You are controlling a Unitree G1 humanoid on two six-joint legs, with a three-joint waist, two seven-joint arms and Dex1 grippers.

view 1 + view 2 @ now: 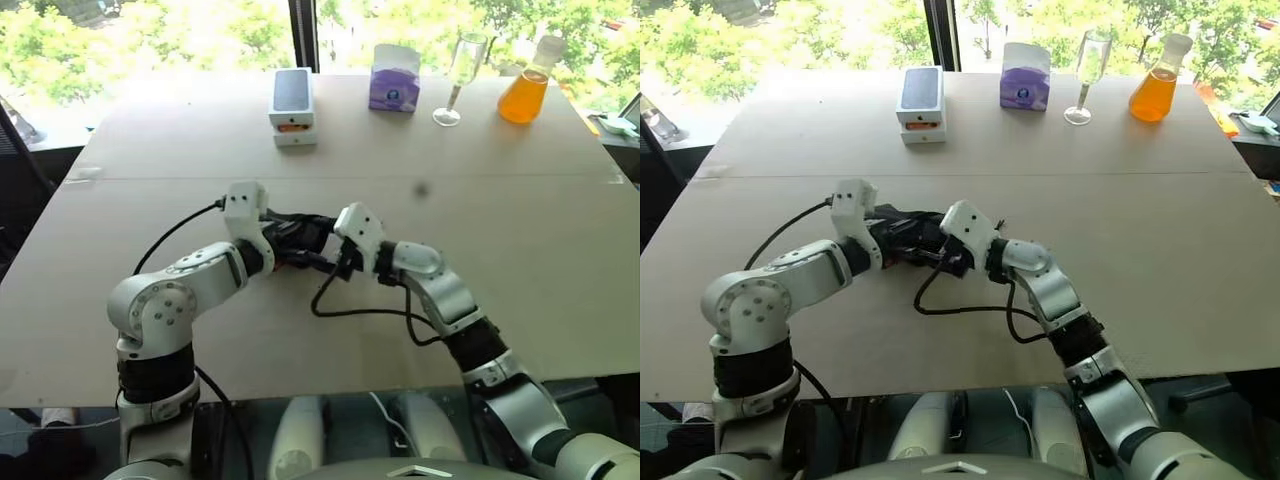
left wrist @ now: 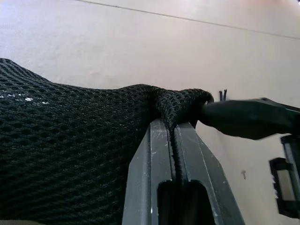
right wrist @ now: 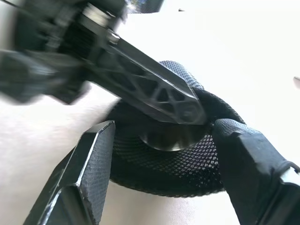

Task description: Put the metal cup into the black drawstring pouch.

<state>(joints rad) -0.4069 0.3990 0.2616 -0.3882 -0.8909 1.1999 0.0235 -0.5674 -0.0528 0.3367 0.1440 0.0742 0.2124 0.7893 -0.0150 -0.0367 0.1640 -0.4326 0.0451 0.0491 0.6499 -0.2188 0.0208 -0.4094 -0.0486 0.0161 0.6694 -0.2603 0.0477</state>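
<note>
At the worktop's (image 1: 560, 250) centre, the left gripper (image 2: 174, 129) fingers pinch the rim of the soft, floppy black drawstring pouch (image 3: 178, 164), best held by that hem, while the right gripper (image 3: 161, 154), fingers spread, sits at its three o'clock, the slick rigid metal cup (image 3: 168, 139) glinting inside.

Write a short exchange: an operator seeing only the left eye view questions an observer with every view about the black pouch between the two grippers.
Operator: Does the left gripper actually have the black drawstring pouch?
Observer: Yes. The left wrist view shows its fingers shut on a pinch of mesh at the pouch's edge.
Operator: And the metal cup?
Observer: In the right wrist view something shiny and round, likely the cup, sits inside the pouch's mouth.
</note>
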